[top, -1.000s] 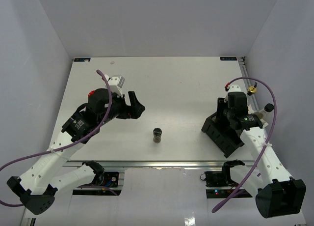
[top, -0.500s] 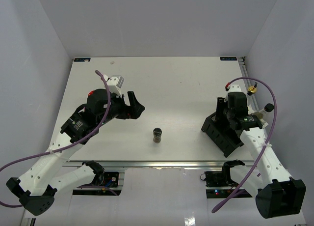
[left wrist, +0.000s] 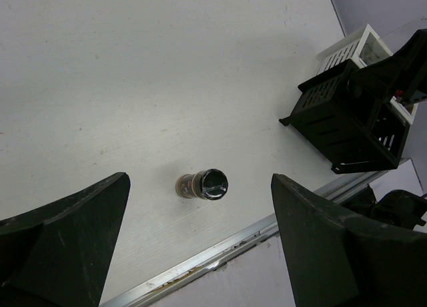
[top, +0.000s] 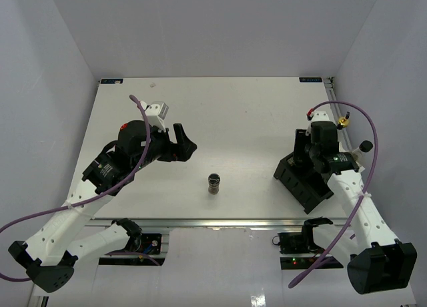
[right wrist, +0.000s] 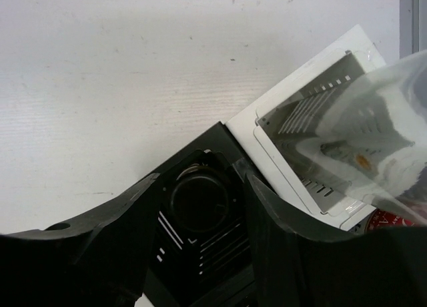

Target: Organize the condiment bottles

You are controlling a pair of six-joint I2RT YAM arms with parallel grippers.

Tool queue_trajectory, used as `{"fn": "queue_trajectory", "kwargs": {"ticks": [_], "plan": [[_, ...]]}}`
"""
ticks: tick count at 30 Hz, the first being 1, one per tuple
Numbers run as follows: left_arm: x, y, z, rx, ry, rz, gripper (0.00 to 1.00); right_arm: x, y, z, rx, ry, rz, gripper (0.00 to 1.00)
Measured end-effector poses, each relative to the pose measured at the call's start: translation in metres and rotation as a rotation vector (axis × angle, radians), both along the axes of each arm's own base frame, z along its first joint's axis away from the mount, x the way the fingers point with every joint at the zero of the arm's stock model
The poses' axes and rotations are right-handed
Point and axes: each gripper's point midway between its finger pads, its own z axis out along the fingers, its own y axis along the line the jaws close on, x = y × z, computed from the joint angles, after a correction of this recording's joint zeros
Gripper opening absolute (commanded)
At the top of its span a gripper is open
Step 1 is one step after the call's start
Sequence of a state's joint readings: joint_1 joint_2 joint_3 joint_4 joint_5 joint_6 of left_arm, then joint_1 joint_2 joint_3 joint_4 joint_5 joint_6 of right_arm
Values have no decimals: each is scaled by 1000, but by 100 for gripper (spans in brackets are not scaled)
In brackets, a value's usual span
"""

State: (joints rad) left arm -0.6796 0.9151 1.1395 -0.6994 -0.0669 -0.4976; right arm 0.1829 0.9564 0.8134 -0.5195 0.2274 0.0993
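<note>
One small jar (top: 213,183) stands upright and alone on the white tabletop (top: 253,113), near its front edge. It looks light, rigid and probably glass, with a round glossy body and a smooth black lid. It is likely slippery, so a squeeze across the body seems safest. The left hand (top: 186,141) hovers nearby, spread wide. The right hand (right wrist: 201,179), fingers apart, straddles another jar (right wrist: 199,201) inside the slatted black box (top: 305,181).
</note>
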Motion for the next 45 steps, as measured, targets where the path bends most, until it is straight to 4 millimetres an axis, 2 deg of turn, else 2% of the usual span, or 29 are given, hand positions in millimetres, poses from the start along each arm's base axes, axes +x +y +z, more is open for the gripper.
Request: {"fn": "queue_trajectory", "kwargs": {"ticks": [2,7,11,15,18,21,23,26,28,33,45], "plan": [[1,0,1,-1,-2,0,98,2,4,12,15,-10,19,58],[3,-2,2,1,-1,2,98,7,26,60,81,-91,107,62],[6,-2,4,4,-2,15,98,-2,75,87,154,-127,296,68],[8,0,14,-7,-18,31,98,-24,133,94,201,-107,512,72],[10,3,26,-18,-42,47,98,-44,182,87,198,-52,670,74],[10,6,31,-20,-55,59,98,-68,233,67,182,28,828,75],[9,8,31,-17,-56,64,98,-85,258,48,164,92,912,76],[7,12,31,-11,-58,76,98,-98,277,32,136,147,962,77],[6,16,33,-12,-66,87,98,-101,288,26,117,165,978,78],[1,25,39,-19,-87,107,98,-95,309,13,76,177,976,80],[-1,35,42,-18,-105,140,98,-89,315,-28,-1,256,955,80]]}}
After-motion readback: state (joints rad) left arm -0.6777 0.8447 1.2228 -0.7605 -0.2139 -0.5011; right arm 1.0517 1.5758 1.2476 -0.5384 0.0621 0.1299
